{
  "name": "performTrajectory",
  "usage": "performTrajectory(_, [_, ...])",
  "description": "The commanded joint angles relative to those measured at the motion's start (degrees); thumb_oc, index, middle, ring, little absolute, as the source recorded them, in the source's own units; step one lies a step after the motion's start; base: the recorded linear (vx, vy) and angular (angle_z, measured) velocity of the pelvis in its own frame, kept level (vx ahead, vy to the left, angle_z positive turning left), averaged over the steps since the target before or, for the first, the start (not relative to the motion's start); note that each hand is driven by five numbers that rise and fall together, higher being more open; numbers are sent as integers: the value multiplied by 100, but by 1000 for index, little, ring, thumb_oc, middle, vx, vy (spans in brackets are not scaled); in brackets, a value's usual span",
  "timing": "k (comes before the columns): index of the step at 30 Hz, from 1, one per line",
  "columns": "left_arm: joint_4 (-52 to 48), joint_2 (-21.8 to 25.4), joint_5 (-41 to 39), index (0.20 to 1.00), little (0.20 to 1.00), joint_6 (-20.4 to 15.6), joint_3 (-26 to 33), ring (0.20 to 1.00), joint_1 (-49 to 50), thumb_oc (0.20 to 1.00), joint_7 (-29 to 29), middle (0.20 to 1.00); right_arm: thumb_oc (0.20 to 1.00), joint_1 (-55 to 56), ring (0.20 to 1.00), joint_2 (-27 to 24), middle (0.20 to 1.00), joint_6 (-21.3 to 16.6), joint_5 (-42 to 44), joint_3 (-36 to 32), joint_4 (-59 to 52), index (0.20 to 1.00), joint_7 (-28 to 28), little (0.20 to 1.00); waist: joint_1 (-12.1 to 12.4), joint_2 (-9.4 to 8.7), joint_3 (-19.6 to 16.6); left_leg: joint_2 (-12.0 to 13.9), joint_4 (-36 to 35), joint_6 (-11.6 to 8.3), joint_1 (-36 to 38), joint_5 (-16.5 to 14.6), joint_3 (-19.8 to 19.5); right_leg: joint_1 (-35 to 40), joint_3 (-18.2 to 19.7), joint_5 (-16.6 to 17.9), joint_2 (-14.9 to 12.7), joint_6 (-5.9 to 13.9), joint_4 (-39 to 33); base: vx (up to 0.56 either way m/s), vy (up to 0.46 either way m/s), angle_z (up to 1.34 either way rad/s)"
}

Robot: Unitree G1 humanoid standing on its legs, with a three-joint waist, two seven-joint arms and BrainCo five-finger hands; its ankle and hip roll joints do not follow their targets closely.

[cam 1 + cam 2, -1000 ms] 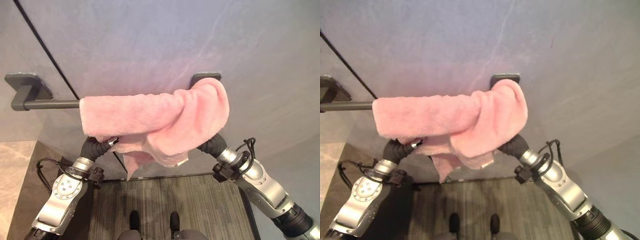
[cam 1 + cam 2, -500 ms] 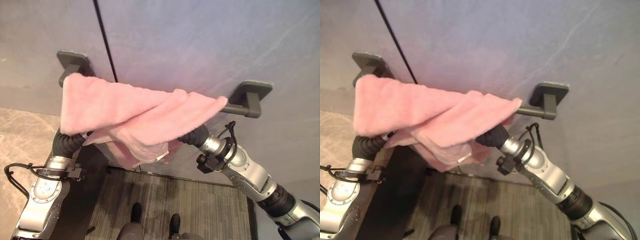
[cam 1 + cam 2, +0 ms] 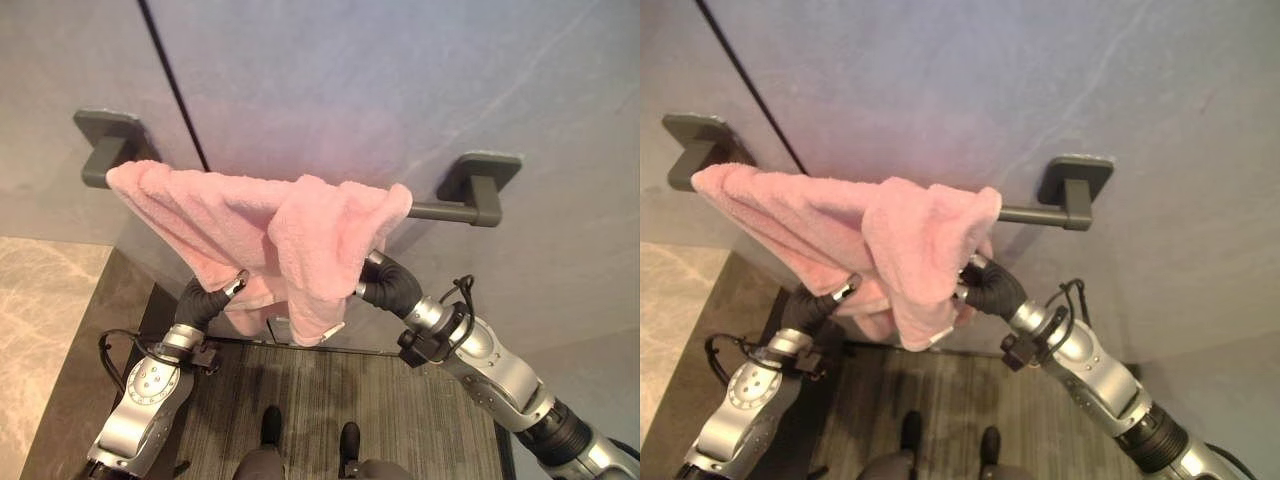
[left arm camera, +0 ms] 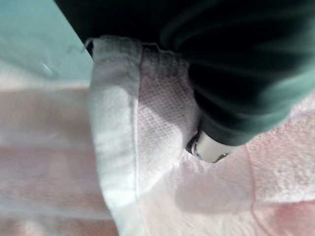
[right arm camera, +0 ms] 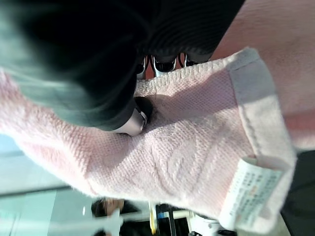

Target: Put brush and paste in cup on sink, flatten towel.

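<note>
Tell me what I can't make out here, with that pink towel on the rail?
- Left hand: it pinches the pink towel, but the cloth hides the fingers behind it in the left wrist view.
- Right hand: its fingers are partly hidden by the towel in the eye views, but show in the right wrist view.
- Towel rail: the cloth covers most of its length.
- Towel label: print too small to read.

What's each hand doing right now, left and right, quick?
Left hand: up under the pink towel, pinching its lower edge.
Right hand: tucked into the towel, fingers closed on its edge, holding it.
</note>
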Motion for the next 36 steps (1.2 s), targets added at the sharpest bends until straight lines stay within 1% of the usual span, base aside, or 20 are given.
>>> performTrajectory(1, [279, 168, 87, 200, 200, -175, -110, 200, -33, 200, -89, 200, 200, -129, 200, 206, 200, -280, -37, -115, -204, 200, -100, 200, 26, -183, -387, 438, 23, -362, -183, 106, 182, -162, 258, 394, -888, 817, -13, 12, -9, -18])
performTrajectory(6, [478, 164, 99, 200, 200, -184, 50, 200, 115, 200, -19, 200, 200, -280, 200, 319, 200, -270, -56, -27, 18, 200, -145, 200, 55, -127, -370, 451, 23, -367, -180, 128, 209, -198, 307, 399, -880, 812, -13, 5, -4, -4])
performTrajectory(7, [525, 187, 187, 708, 708, -189, 90, 708, 143, 708, 12, 708, 200, -326, 200, 368, 200, -251, -68, 28, 93, 200, -157, 200, 77, -108, -358, 452, 23, -368, -189, 131, 207, -210, 305, 398, -882, 807, -13, 5, -9, -7])
performTrajectory(8, [524, 187, 188, 934, 934, -189, 94, 934, 145, 934, 13, 934, 200, -333, 200, 372, 200, -254, -69, 33, 100, 200, -157, 200, 73, -109, -358, 452, 23, -368, -189, 131, 207, -211, 305, 398, -881, 806, -13, 8, -8, -9])
performTrajectory(9, [505, 192, 214, 1000, 1000, -183, 116, 1000, 152, 1000, 30, 1000, 200, -347, 200, 390, 200, -244, -93, 48, 131, 200, -166, 200, 83, -98, -353, 449, 23, -368, -193, 134, 204, -215, 304, 398, -882, 803, -13, 11, -5, -5])
performTrajectory(10, [553, 164, 279, 1000, 1000, -175, 191, 1000, 205, 1000, 82, 1000, 200, -392, 200, 506, 200, -190, -150, 142, 234, 200, -169, 200, 122, -59, -349, 447, 23, -371, -218, 141, 184, -217, 291, 382, -894, 793, -13, 0, 0, 0])
performTrajectory(15, [600, 141, 295, 1000, 1000, -130, 309, 1000, 387, 1000, 93, 1000, 200, -401, 200, 644, 200, -110, -334, 230, 436, 200, -199, 200, 223, 12, -340, 433, 23, -370, -255, 165, 134, -195, 217, 352, -901, 782, -13, 0, 0, 0])
performTrajectory(21, [715, 119, 252, 1000, 1000, -71, 275, 1000, 511, 1000, 58, 1000, 200, -345, 200, 699, 200, -66, -406, 257, 550, 200, -216, 200, 270, 53, -348, 416, 23, -368, -263, 173, 83, -150, 165, 324, -911, 768, -13, 7, -6, 3])
performTrajectory(28, [801, 92, 263, 1000, 1000, -26, 128, 1000, 470, 1000, 16, 1000, 200, -297, 200, 791, 200, -16, -420, 345, 685, 200, -227, 200, 266, 69, -362, 401, 23, -358, -252, 162, 61, -106, 131, 304, -929, 767, -13, 7, -3, 4])
performTrajectory(29, [830, 84, 265, 357, 357, -28, 110, 357, 450, 357, 12, 357, 200, -301, 200, 815, 200, -12, -411, 361, 714, 200, -228, 200, 264, 69, -363, 399, 23, -357, -251, 159, 57, -106, 134, 304, -931, 767, -13, 0, 0, 0])
performTrajectory(30, [860, 62, 252, 200, 200, -29, 85, 200, 435, 200, 13, 200, 200, -290, 200, 849, 200, -11, -408, 395, 786, 200, -225, 200, 260, 71, -368, 399, 23, -353, -246, 157, 59, -107, 128, 305, -938, 768, -13, 0, 0, 0])
performTrajectory(36, [922, 100, 306, 200, 200, -23, 45, 200, 441, 200, -23, 200, 200, -167, 200, 893, 200, 66, -624, 458, 1084, 200, -221, 200, 243, 93, -375, 392, 23, -338, -227, 149, 85, -113, 138, 313, -963, 778, -13, 0, 0, 0])
